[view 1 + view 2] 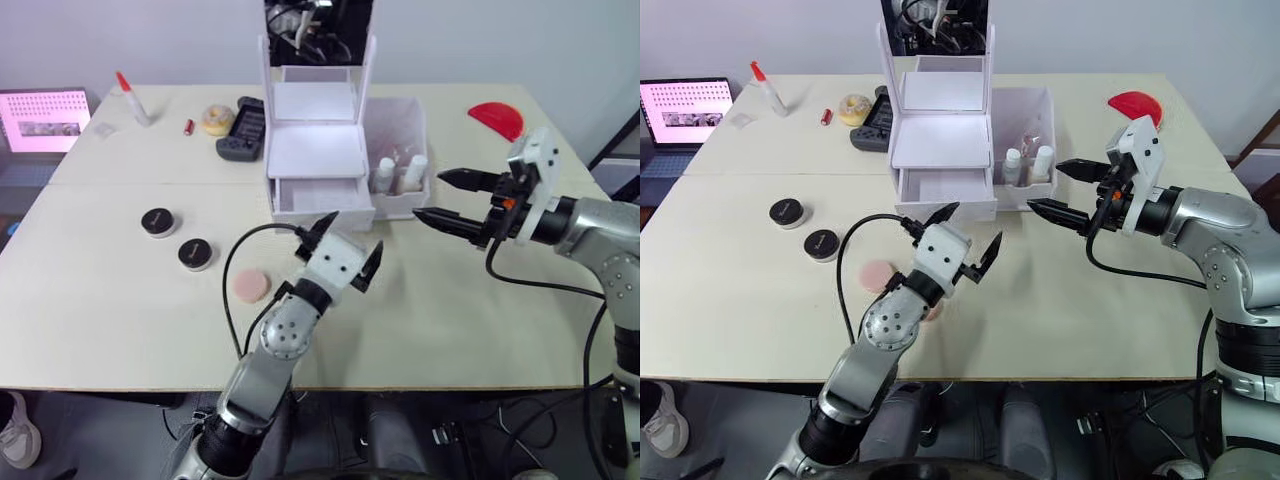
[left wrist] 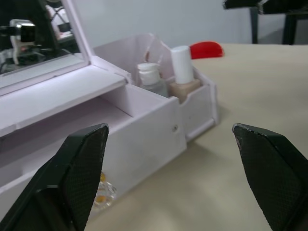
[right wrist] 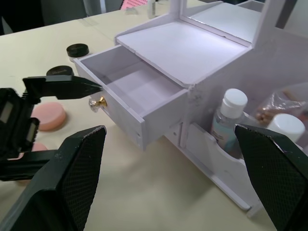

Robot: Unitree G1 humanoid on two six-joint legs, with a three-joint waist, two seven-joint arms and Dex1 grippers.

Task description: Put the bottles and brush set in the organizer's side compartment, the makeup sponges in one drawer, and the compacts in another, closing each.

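Left gripper (image 1: pixel 345 245) spread empty before the pulled-out drawer (image 1: pixel 322 196), right gripper (image 1: pixel 452 200) spread beside the side compartment (image 1: pixel 412 205), bare table (image 1: pixel 450 310) between them.

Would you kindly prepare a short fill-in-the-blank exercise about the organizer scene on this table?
1. The drawer of the organizer stands ____ and holds nothing.
2. The two bottles stand inside the side ____.
3. The two compacts lie on the table, and their lids are ____ in colour.
4. The left gripper holds nothing; its fingers are ____.

Missing words: open; compartment; black; open
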